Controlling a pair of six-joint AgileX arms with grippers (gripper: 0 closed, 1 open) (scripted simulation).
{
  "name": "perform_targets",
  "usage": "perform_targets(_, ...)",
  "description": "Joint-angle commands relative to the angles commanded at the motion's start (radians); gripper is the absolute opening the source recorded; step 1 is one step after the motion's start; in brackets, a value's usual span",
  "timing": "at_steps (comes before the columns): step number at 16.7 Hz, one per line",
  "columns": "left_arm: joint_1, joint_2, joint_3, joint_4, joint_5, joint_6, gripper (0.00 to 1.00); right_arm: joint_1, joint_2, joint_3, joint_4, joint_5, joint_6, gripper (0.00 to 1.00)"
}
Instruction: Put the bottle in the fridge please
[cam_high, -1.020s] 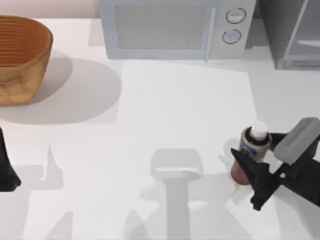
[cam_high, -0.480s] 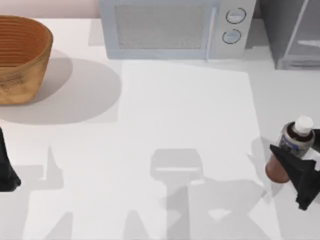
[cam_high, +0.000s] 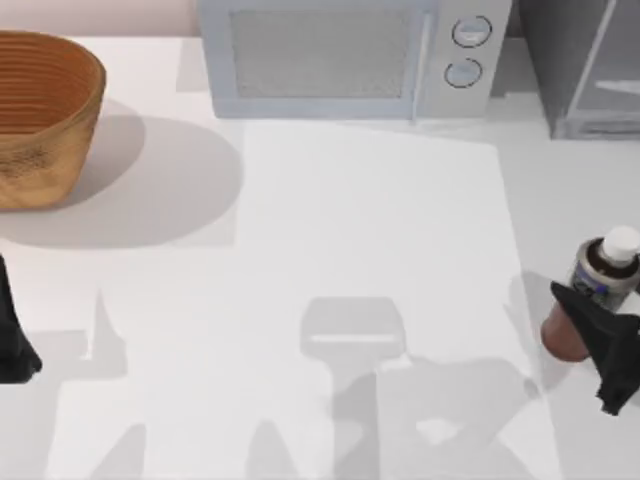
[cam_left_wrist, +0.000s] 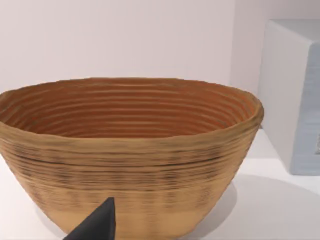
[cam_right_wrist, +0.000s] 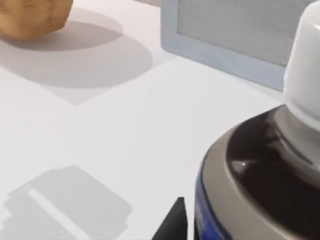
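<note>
You've got bare table between the right gripper and the fridge at the far right corner, with the microwave just left of it. Its jaws are clamped on the bottle, tilted, at the table's right edge. Left gripper is parked at the left edge near the basket; you can't tell its jaw state.

My right pincer grips the bottle near the table's right edge. The fridge stands at the far right corner, the microwave beside it, the basket at the far left. My left arm sits parked at the left edge.
</note>
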Motion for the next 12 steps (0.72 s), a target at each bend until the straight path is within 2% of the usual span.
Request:
perform_targets(4, 0.0, 0.0, 0.0, 0.0, 0.0, 0.0, 1.0, -0.021, -0.236, -0.017, -0.166, 0.119, 0.024, 0.01)
perform_targets(12, 0.0, 0.0, 0.0, 0.0, 0.0, 0.0, 1.0, -0.076, -0.883, -0.077, -0.625, 0.434, 0.083, 0.01)
